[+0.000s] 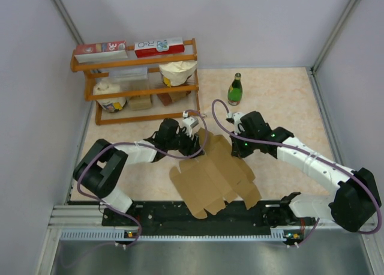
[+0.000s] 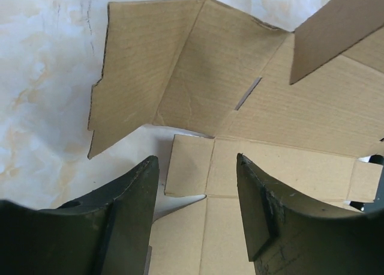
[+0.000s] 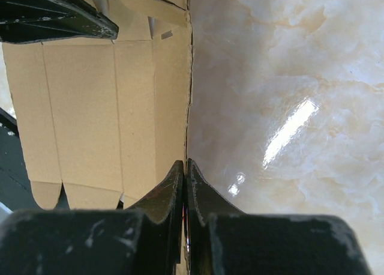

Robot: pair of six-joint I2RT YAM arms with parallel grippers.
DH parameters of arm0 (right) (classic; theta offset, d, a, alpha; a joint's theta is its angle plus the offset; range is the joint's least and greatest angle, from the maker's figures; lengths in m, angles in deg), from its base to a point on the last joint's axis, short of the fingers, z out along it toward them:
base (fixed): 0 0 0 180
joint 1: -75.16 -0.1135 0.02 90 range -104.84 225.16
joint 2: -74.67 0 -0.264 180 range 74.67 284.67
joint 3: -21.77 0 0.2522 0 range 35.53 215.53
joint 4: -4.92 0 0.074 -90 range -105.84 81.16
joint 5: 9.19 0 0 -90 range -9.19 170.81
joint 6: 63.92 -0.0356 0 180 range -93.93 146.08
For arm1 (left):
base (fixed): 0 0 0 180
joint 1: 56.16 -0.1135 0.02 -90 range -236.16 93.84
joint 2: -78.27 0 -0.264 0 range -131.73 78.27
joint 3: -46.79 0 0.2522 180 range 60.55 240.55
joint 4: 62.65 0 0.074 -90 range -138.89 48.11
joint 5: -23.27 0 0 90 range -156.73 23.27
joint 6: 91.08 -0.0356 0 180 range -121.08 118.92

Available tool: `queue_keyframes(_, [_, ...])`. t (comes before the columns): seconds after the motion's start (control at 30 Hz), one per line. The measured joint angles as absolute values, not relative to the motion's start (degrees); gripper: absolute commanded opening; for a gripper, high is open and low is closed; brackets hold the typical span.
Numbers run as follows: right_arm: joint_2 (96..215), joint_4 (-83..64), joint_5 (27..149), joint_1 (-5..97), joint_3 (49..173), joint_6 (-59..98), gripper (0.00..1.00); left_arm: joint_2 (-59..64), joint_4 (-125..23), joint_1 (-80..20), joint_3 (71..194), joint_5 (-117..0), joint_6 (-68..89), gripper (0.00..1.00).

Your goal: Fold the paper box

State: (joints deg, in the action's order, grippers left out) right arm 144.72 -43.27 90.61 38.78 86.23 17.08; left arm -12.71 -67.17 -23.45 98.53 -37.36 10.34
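The paper box (image 1: 213, 176) is a flat brown die-cut sheet lying between my two arms near the table's front. My left gripper (image 1: 191, 144) hovers over its far left corner, open. In the left wrist view its fingers (image 2: 129, 197) straddle a small flap of the paper box (image 2: 288, 119) without touching it, and another flap (image 2: 336, 29) stands up at the upper right. My right gripper (image 1: 240, 148) is at the sheet's far right edge. In the right wrist view the right gripper (image 3: 185, 167) is shut, with the edge of the paper box (image 3: 90, 107) running straight into its tips.
A wooden shelf (image 1: 138, 77) with red-and-white cartons and bagged goods stands at the back left. A green bottle (image 1: 234, 89) stands behind the right gripper. Grey walls close in both sides, and a black rail (image 1: 180, 215) runs along the near edge.
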Motion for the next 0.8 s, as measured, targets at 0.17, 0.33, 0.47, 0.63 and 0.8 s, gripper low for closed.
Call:
queue_keyframes(0.17, [144.72, -43.27, 91.07, 38.78, 86.23, 17.08, 0.00, -13.93, -64.63, -23.76, 99.23, -38.13, 8.72, 0.59])
queue_keyframes(0.33, [144.72, -43.38, 91.22, 38.78, 86.23, 17.08, 0.00, -14.94, -63.35, -24.28, 100.19, -38.50, 7.65, 0.59])
queue_keyframes(0.47, [144.72, -43.69, 91.24, 38.78, 86.23, 17.08, 0.00, -16.62, -63.35, -24.41, 101.35, -37.16, 7.23, 0.57])
queue_keyframes(0.63, [144.72, -44.06, 91.24, 38.78, 86.23, 17.08, 0.00, -18.00, -63.72, -24.41, 101.48, -34.59, 7.15, 0.54])
queue_keyframes(0.8, [144.72, -44.08, 91.27, 38.78, 86.23, 17.08, 0.00, -18.52, -63.89, -24.41, 101.48, -32.90, 7.12, 0.48])
